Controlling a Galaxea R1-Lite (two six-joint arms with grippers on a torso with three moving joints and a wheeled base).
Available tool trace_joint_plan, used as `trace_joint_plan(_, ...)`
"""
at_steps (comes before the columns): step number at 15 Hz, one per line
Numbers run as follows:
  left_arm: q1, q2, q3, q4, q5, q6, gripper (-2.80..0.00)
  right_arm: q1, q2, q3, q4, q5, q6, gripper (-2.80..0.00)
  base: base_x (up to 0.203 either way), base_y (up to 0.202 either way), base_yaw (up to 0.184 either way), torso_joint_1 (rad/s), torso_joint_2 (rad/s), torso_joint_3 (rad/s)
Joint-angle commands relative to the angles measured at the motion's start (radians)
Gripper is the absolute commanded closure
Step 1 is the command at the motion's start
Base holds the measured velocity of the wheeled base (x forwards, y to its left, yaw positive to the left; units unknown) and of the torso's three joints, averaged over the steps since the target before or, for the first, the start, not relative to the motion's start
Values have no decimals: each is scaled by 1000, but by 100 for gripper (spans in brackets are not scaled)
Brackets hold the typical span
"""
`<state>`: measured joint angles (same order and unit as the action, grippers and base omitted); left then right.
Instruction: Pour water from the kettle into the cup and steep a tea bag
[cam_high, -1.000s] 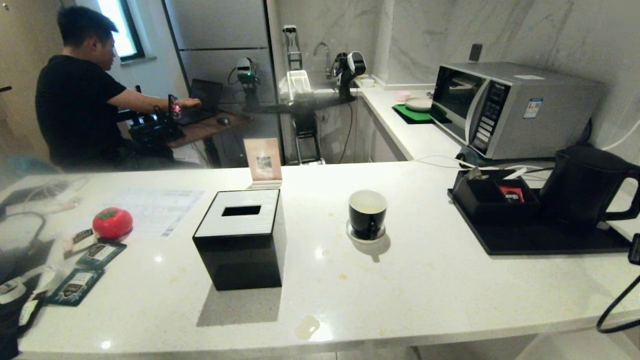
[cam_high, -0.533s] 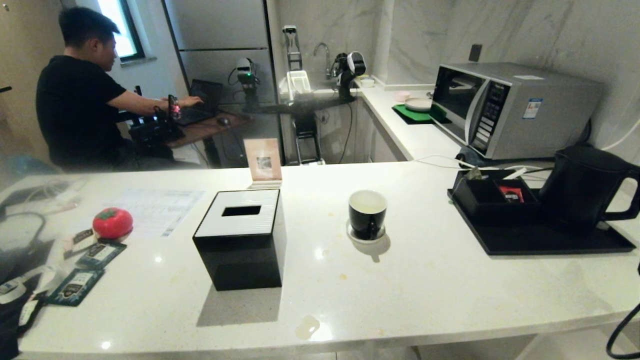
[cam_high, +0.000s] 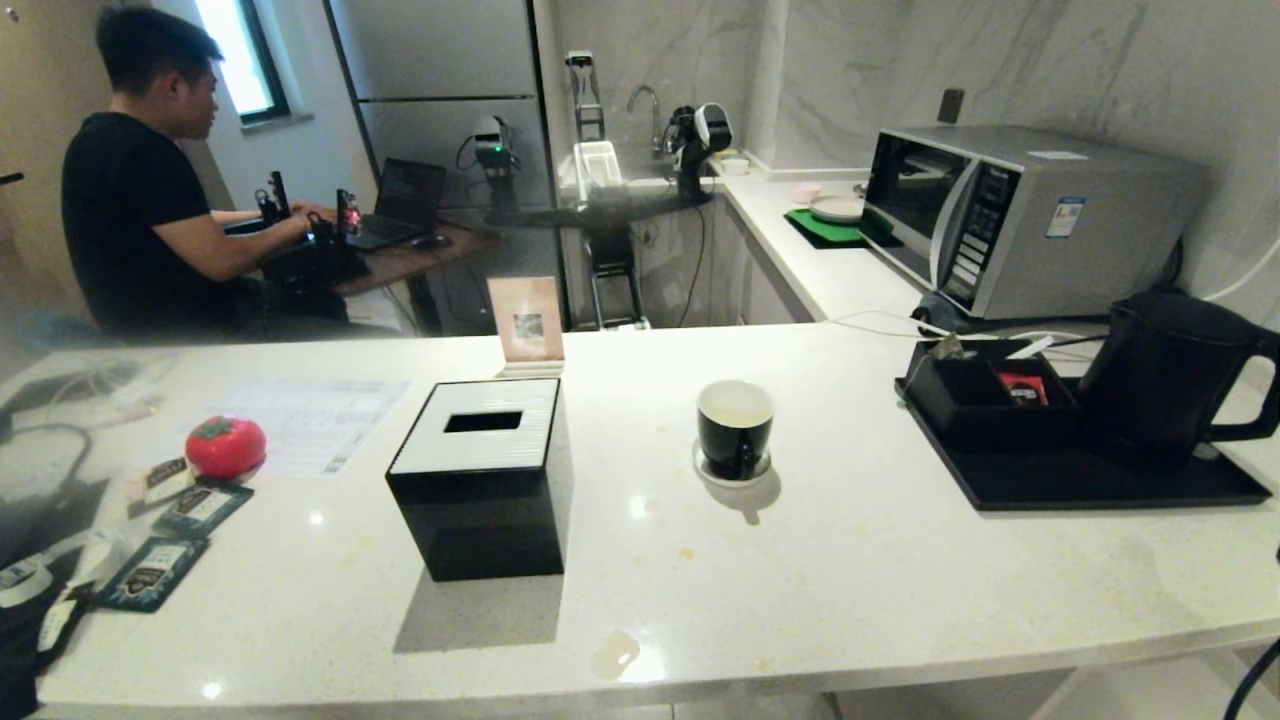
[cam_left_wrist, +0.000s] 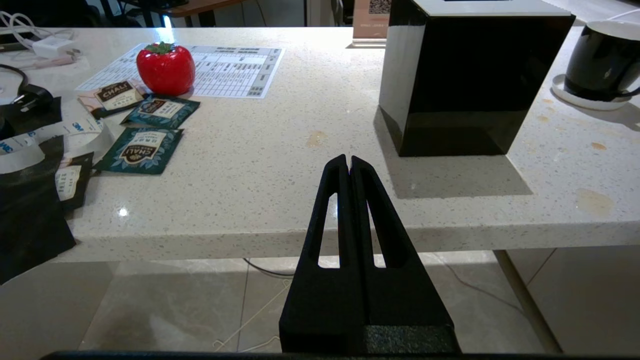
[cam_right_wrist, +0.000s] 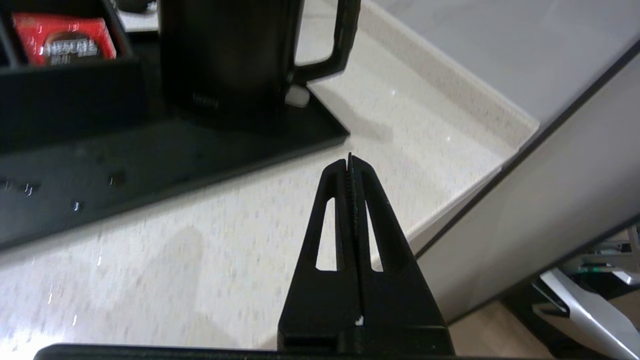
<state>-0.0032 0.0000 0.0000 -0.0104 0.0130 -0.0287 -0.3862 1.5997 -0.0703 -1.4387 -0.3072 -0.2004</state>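
A white speckled tabletop stretches across the kitchen, with a person in a black shirt seated at a desk beyond its far left end. On the left lie flat dark teal packets and a red tomato-shaped object beside a printed sheet. The left gripper, fingers pressed together and holding nothing, hangs just off the near edge of the tabletop, pointing toward a black tissue box with a white top. Right of the box stands the cup, glossy black with a white inside, upright on its small white saucer. Further right, a black tray carries a compartment box with a red sachet and the kettle, upright with its loop handle facing right, in front of a silver microwave. The right gripper, likewise closed and empty, hovers over bare tabletop near the tray's corner, apart from the kettle.
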Motion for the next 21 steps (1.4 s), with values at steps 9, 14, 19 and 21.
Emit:
trace_joint_plan(9,0,2,0,0,1,0,0,87,-192,70,114,60,-5,0,0,0,0,0,0,0)
trace_joint_plan(14,0,2,0,0,1,0,0,144,-292,70,190,55,-7,0,0,0,0,0,0,0)
trace_joint_plan(19,0,2,0,0,1,0,0,178,-386,70,269,49,-7,0,0,0,0,0,0,0)
trace_joint_plan(21,0,2,0,0,1,0,0,216,-422,70,307,22,-7,0,0,0,0,0,0,0)
